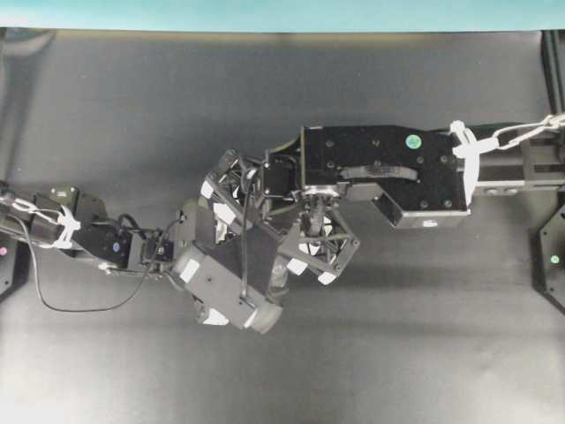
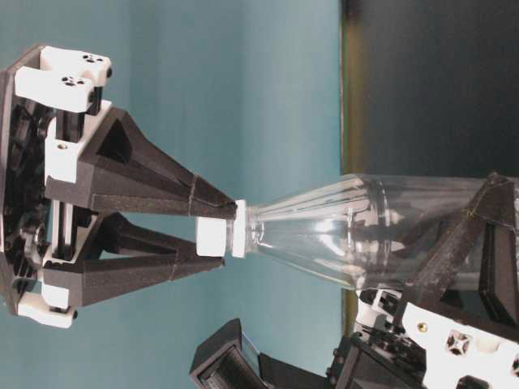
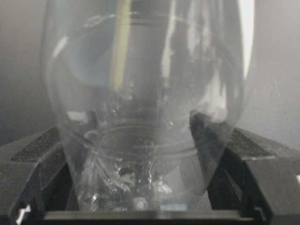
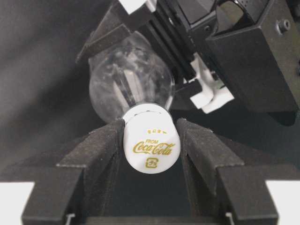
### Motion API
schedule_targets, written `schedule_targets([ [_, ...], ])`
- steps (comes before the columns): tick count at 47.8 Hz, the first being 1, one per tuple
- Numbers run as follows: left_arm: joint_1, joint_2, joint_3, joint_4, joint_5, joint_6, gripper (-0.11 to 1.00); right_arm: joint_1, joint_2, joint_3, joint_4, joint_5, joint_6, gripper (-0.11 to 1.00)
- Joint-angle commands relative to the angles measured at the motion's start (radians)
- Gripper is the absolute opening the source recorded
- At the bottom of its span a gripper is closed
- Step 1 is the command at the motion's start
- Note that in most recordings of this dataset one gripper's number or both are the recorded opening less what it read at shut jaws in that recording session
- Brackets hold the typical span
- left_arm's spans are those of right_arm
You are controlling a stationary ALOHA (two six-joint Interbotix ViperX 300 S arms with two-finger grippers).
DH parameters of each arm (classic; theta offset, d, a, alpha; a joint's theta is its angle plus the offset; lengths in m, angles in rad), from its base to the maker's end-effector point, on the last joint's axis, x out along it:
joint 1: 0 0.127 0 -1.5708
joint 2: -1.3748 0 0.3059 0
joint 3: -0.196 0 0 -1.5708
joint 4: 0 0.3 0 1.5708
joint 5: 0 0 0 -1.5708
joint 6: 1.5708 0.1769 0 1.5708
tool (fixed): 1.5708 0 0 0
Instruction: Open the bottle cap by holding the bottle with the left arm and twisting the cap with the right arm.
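Bottle: the clear plastic bottle [image 2: 357,235] was held upright on the dark table [image 1: 132,115], its neck pointing toward the right arm's fingers; in the table-level view (which shows the scene turned on its side) it lay across the frame with the cap end to the left.
Bottle cap: the white bottle cap [image 4: 151,145] sat on the bottle's neck, gold lettering on its top facing the right wrist camera.
Left gripper: the left gripper [image 3: 140,154] was closed on the bottle's lower body, one black finger pressed to each side of the clear wall, the jaws standing fairly wide around it.
Right gripper: the right gripper [image 4: 151,154] had its two black fingers [image 2: 162,194] set against opposite sides of the cap, the jaws at a middling width and clamped on it.
Left arm: the left arm [image 1: 97,243] reached in from the left of the overhead view, a loose black cable hanging below it.
Right arm: the right arm [image 1: 388,172] came in from the right, its boxy forearm bearing a small green sticker [image 1: 411,140].
Meeting point: both grippers met near the middle of the table, and from overhead the bottle between them was mostly hidden by the arms.
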Motion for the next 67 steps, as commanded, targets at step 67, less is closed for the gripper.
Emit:
schedule_targets([
  [67,-0.021,0.002,0.006,0.003,0.055,-0.006,0.8,0.081,-0.44,0.397,-0.002,-0.548,0.816,0.79],
])
